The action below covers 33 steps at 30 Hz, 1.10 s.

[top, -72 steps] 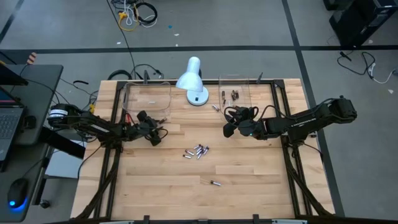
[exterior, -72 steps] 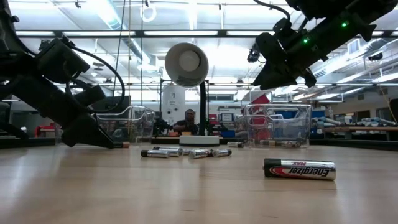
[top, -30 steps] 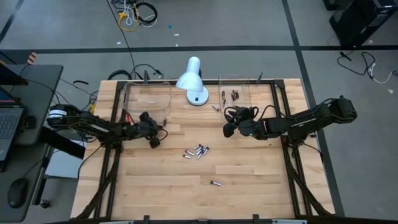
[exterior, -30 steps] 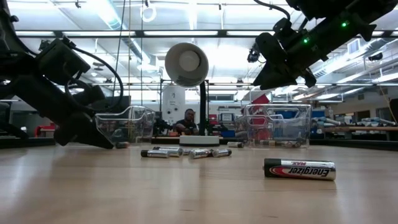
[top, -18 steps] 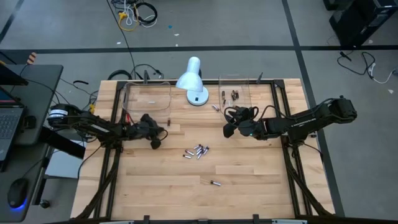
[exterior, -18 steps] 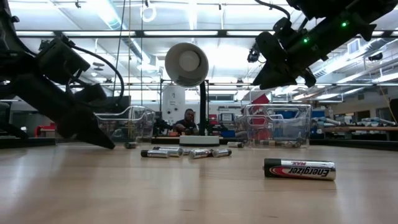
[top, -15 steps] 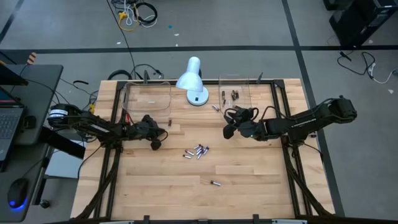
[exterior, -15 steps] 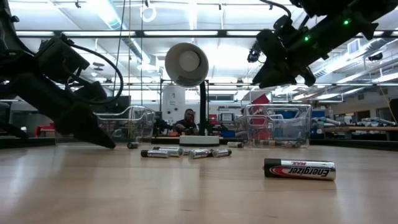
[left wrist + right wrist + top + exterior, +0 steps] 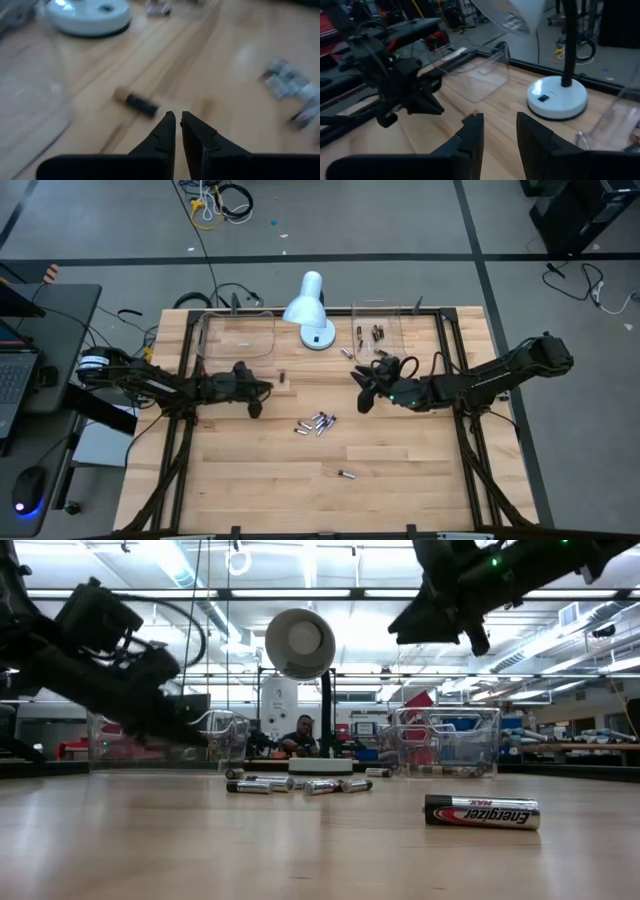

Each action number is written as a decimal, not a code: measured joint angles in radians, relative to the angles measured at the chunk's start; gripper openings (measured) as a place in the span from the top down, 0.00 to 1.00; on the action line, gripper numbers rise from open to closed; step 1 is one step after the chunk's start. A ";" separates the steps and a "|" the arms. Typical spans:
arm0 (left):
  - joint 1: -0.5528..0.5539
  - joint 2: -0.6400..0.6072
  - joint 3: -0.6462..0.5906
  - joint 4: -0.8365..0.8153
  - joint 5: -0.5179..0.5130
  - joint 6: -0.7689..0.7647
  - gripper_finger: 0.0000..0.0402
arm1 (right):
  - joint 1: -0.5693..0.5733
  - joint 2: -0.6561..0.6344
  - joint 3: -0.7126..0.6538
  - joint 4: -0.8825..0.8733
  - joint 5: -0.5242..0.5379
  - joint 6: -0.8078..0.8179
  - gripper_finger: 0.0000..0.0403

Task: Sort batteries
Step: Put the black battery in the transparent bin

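Several batteries (image 9: 315,423) lie in a cluster mid-table, and one (image 9: 481,811) lies alone near the front edge. A dark brown battery (image 9: 136,101) lies on the wood just ahead of my left gripper (image 9: 178,125). That gripper is shut, a little above the table (image 9: 195,735), and apart from the battery. My right gripper (image 9: 500,134) hangs open and empty, well above the table (image 9: 400,635) and right of centre (image 9: 358,385). More batteries (image 9: 375,333) lie in the right clear tray.
A white desk lamp (image 9: 310,310) stands at the back centre between two clear trays, the left one (image 9: 238,335) and the right one (image 9: 380,320). One battery (image 9: 347,352) lies just left of the right tray. A person (image 9: 303,735) sits in the room beyond.
The dark brown battery has rolled along the table toward its right edge, away from my left gripper. That gripper has risen off the wood and tipped more level. My right gripper has gone up and toward the table's left.
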<state>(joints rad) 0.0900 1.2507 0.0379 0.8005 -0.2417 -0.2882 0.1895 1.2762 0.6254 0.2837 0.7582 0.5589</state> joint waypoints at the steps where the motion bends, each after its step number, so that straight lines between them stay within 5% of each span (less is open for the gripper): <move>1: -0.002 0.000 0.008 0.008 0.007 -0.016 0.92 | 0.002 0.000 0.007 -0.001 0.000 -0.010 0.76; 6: -0.050 0.000 0.047 0.006 0.014 -0.087 0.92 | 0.013 0.000 0.031 0.000 0.000 -0.046 0.78; 23: -0.305 0.000 0.133 -0.037 -0.280 -0.092 0.92 | 0.067 0.000 0.048 0.016 0.000 -0.078 0.79; 33: -0.381 0.000 0.138 -0.034 -0.371 -0.051 0.92 | 0.089 0.145 0.281 -0.069 0.002 -0.169 0.79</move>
<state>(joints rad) -0.2909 1.2503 0.1764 0.7664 -0.6129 -0.3396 0.2784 1.4212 0.9061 0.2150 0.7597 0.3899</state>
